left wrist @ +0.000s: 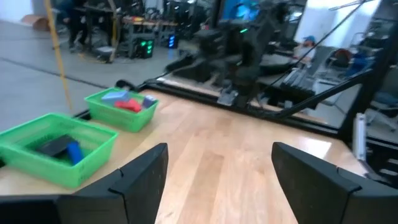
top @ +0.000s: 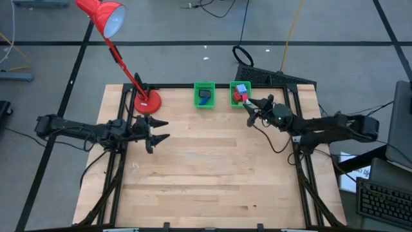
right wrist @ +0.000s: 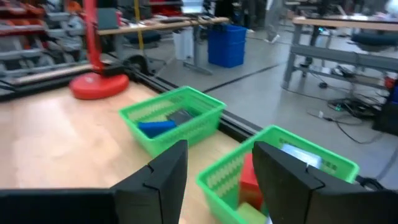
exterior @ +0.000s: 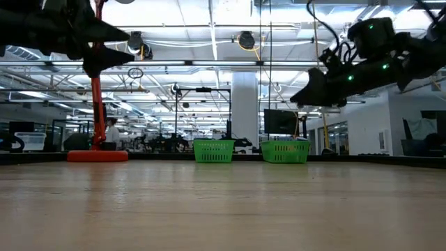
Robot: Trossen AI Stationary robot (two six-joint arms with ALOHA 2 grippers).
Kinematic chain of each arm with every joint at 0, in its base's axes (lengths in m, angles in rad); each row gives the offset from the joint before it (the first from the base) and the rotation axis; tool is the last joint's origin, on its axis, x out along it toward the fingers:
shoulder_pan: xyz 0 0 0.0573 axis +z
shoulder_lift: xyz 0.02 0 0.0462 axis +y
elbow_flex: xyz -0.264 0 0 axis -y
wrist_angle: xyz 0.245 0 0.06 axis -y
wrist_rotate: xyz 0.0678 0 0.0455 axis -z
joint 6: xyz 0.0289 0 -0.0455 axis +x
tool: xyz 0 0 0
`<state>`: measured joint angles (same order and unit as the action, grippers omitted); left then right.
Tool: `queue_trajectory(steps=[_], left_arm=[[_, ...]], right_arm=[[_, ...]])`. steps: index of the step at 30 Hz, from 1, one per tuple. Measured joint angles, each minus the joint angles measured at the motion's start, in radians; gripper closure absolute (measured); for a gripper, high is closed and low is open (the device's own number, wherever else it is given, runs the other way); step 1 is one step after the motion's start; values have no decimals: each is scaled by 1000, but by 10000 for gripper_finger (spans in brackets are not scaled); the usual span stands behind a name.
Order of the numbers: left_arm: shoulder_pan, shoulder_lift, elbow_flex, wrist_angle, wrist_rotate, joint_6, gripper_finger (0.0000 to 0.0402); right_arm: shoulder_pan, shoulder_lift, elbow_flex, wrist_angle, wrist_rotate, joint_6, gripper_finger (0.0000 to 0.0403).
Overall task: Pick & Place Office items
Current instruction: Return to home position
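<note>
Above the wooden desk (top: pixel 212 167), the left end effector (top: pixel 165 129) and right end effector (top: pixel 250 109) hang partly open, holding nothing. Sorting looks complete; the next move calls for folding both arms home. The office items (right wrist: pixel 158 128) lie in the left green basket (top: pixel 196 95) and right green basket (top: pixel 232 96). No writing is legible.

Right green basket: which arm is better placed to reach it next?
Probably right: the right gripper, open, hovers beside the right green basket; the left gripper waits near the lamp base, farther away.
</note>
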<state>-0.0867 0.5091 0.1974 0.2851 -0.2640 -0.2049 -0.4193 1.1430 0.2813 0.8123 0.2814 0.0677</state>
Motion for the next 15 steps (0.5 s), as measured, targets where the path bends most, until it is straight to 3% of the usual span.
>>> queue_trajectory(steps=[11,15], left_arm=[[-1,-111,0,-201,-60,-19,120],[-2,-146,0,-258,-111,-43,111]], right_arm=[[132,-379,0,-310,-4,29,230],[135,-504,0,-432,-97,101,231]])
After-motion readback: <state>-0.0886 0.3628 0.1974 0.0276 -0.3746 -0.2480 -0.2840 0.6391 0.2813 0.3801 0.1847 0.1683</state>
